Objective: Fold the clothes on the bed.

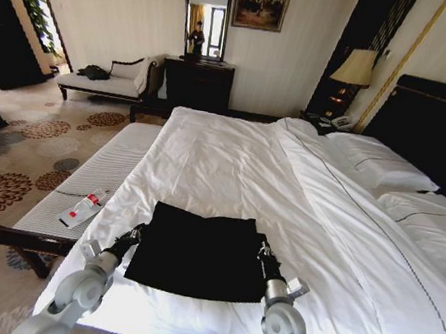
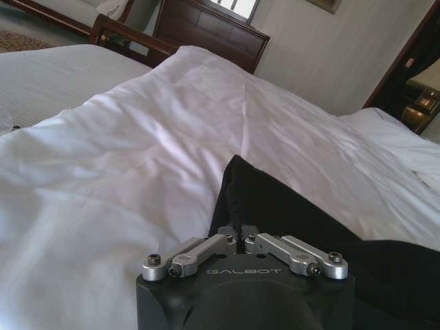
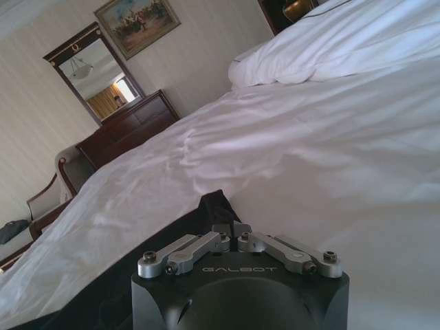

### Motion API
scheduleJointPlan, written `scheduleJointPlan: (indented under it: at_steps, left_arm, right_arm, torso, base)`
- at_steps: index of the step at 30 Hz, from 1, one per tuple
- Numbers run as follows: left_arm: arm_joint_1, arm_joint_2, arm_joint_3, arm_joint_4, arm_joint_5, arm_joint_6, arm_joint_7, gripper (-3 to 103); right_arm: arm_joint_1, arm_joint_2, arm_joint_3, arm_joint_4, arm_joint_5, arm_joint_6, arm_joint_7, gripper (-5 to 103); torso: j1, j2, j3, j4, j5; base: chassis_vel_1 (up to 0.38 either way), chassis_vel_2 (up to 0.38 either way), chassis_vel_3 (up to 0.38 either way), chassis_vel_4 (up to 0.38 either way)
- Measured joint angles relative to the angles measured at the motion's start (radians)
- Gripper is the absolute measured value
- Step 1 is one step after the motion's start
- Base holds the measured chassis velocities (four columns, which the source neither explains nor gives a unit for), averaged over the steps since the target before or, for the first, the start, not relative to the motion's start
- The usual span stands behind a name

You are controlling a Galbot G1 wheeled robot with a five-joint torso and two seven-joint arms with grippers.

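Observation:
The clothes [image 1: 198, 255], a black T-shirt, lie as a flat rectangle near the front edge of the white bed [image 1: 232, 160]. My left gripper [image 1: 134, 236] sits at the shirt's left edge and my right gripper [image 1: 264, 250] at its right edge. In the left wrist view the left gripper [image 2: 239, 232] is shut, with the black clothes [image 2: 289, 206] pinched at its tips. In the right wrist view the right gripper [image 3: 230, 230] is shut too, and a bunched corner of the clothes [image 3: 213, 205] rises from between its fingers.
A striped bench [image 1: 96, 182] runs along the bed's left side with a red-and-white bottle [image 1: 84, 207] on it. Pillows [image 1: 381, 164] and a dark headboard [image 1: 445, 123] are on the right. A chaise [image 1: 102, 79] and dresser [image 1: 198, 80] stand at the far wall.

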Motion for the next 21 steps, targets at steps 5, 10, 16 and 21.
scheduleJointPlan:
  at_steps: [5,10,16,21]
  left_arm:
    - [0.038,-0.014,-0.006,-0.013,0.02,-0.004,0.009,0]
    - [0.081,-0.021,-0.026,-0.034,0.032,-0.006,0.023,0]
    - [0.114,-0.023,-0.044,-0.048,0.038,-0.013,0.037,0]
    - [0.107,-0.027,-0.056,-0.025,0.05,-0.019,0.039,0]
  right_arm:
    - [-0.038,0.02,0.0,0.001,-0.023,0.012,0.0,0]
    - [-0.065,0.041,-0.001,0.016,-0.034,0.018,0.008,0]
    - [-0.099,0.048,0.008,0.052,-0.032,0.014,0.02,0]
    - [-0.104,0.05,0.014,0.034,-0.043,0.004,0.027,0]
  torso:
    - [0.0,0.0,0.0,0.0002,-0.0002]
    - [0.0,0.0,0.0,0.0003,0.0]
    - [0.0,0.0,0.0,0.0003,-0.0002]
    - [0.0,0.0,0.0,0.0003,-0.0001]
  base:
    - [0.0,0.0,0.0,0.0]
    - [0.0,0.0,0.0,0.0]
    - [0.0,0.0,0.0,0.0]
    - [0.0,0.0,0.0,0.0]
